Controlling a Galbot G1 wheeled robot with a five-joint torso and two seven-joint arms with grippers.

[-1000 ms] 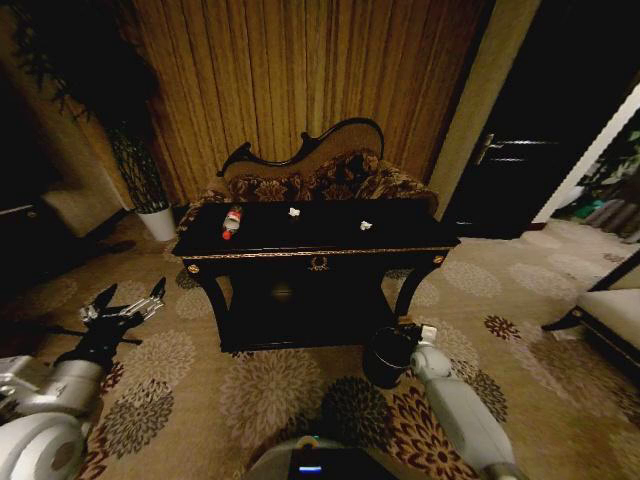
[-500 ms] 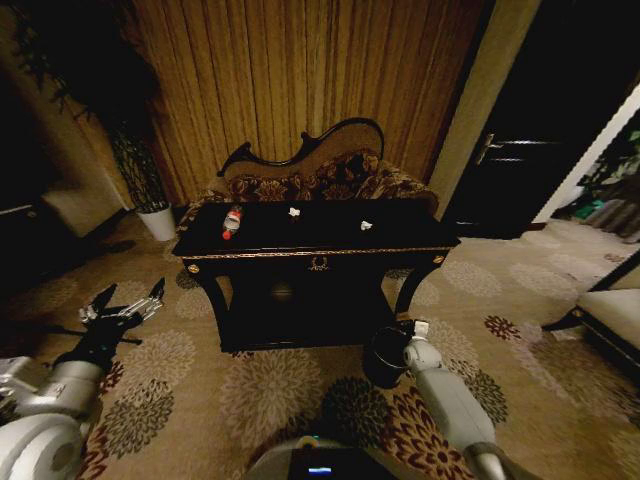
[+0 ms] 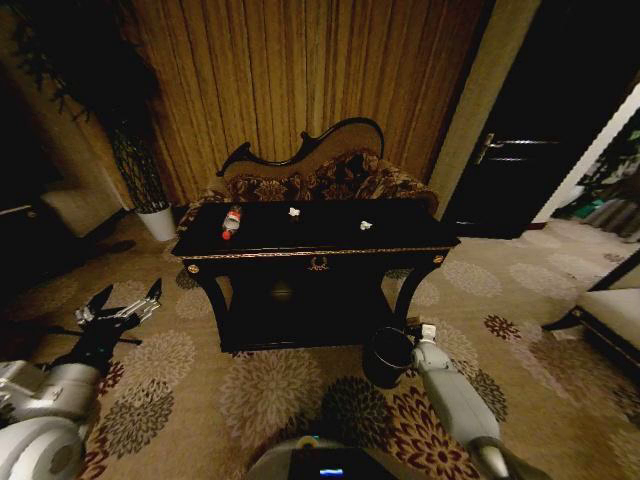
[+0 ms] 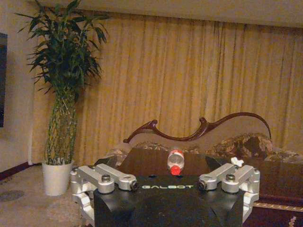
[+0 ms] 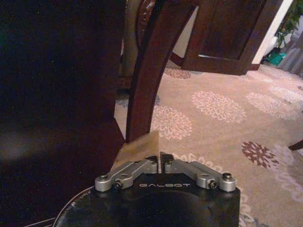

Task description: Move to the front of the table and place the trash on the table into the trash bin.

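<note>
The left gripper [image 3: 122, 312] is held high over the flower-patterned carpet [image 3: 250, 390], well to the left of the large glossy black table with gold trim [image 3: 316, 252], its fingers spread apart and empty. On the tabletop toward its left end lies the small clear plastic bottle with red cap and red-white label [image 3: 232, 221]; further right two tiny white crumpled scraps [image 3: 294, 212] are seen, well apart from each other. Below the table's right front corner, the small round dark bucket-like trash bin [image 3: 387, 357] stands on the carpet beside the right gripper [image 3: 409, 333], whose fingers are pressed together at a thin tan piece.

The hold on the bin is judged thin: a pinch on one side of the rim could let the bin tilt or slip if it is swung. The table's curved leg [image 5: 147, 75] stands just beside the right gripper and could be struck.
</note>
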